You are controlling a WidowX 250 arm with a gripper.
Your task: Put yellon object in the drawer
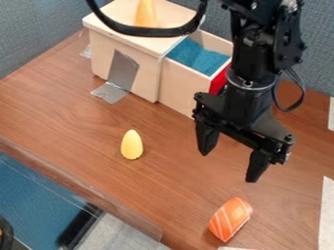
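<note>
the table (72, 119) is carrying everything here, and its near edge is running from the left side down to the bottom of the view. the box (124, 49) is standing near the far edge of the tabletop, left of the middle. the arm (251, 73) is coming down from the top of the view and is covering part of the drawer's red front. the drawer (176, 83) is standing out from the right side of the box, and its blue inside is facing up, so this part of the work is looking ready.

the gripper (229, 164) is hanging above the right half of the tabletop; its two fingers are pointing down, wide apart, and are holding nothing. the tape (122, 73) is joining the box's side to the tabletop. on top of the box an orange cone (145, 13) is standing. the sushi (229, 219) is lying toward the near end of the tabletop, below the gripper in the view.

the yellow piece (132, 145), which i am taking as the one to put away, is resting between the box and the near edge, well apart from the gripper. so the reaching, grasping, carrying and releasing into the drawer are all remaining.
</note>
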